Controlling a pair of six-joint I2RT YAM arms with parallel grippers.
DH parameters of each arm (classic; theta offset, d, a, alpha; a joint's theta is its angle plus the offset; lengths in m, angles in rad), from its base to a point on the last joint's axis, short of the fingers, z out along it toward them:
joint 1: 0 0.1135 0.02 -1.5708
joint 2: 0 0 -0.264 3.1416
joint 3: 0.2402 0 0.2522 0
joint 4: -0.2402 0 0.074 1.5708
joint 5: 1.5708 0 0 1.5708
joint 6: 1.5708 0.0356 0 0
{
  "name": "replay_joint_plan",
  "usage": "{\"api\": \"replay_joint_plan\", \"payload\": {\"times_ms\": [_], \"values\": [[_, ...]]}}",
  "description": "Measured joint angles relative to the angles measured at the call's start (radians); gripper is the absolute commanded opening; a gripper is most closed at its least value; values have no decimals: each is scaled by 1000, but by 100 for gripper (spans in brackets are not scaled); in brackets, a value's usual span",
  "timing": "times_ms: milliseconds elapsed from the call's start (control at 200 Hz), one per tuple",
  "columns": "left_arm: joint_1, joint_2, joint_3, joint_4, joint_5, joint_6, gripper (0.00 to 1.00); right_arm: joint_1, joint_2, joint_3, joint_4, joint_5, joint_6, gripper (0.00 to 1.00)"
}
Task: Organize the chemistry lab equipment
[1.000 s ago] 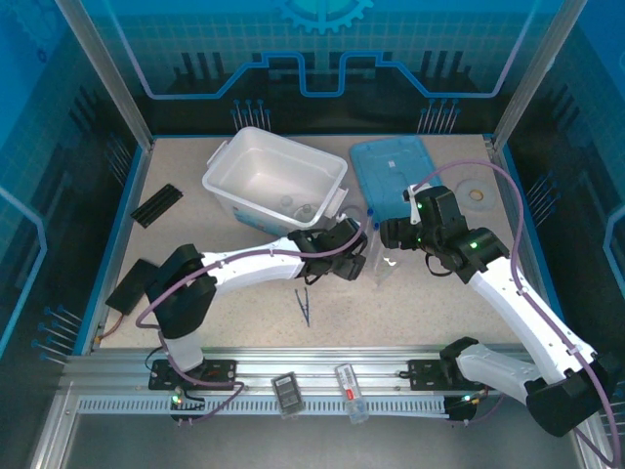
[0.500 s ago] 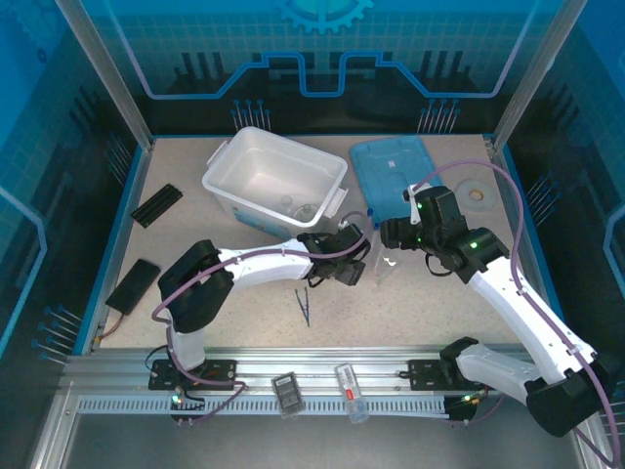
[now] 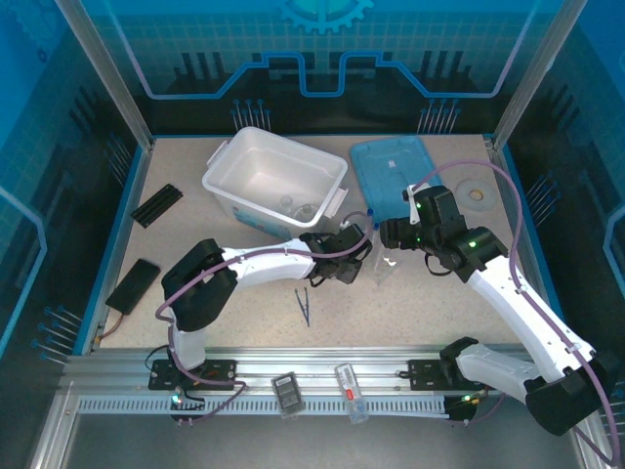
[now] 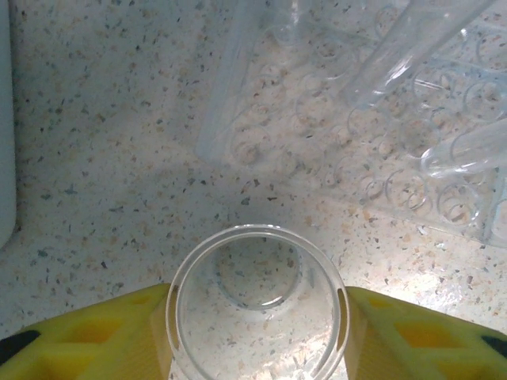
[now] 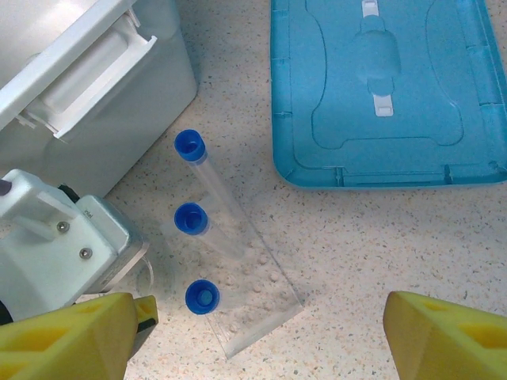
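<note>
Left wrist view: I'm closing the left gripper jaws on the glass dish, right gripper jaws spread, so I'd lift next.

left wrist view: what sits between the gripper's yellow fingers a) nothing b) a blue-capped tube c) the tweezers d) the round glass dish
d: the small round glass dish sits on the table between the yellow fingers of the left gripper, which meet its rim on both sides.
</note>
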Motion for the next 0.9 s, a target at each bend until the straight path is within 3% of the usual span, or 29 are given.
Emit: {"api": "replay_joint_plan", "payload": {"times_ms": [375, 635, 896], "values": [[0, 3, 9, -2, 0, 3, 37, 0, 0, 0, 0, 0, 0, 82], [0, -27, 9, -24, 1, 7, 35, 0, 0, 0, 0, 0, 0, 82], [-6, -188, 12, -95, 1, 32, 34, 0, 0, 0, 0, 0, 0, 82]]}}
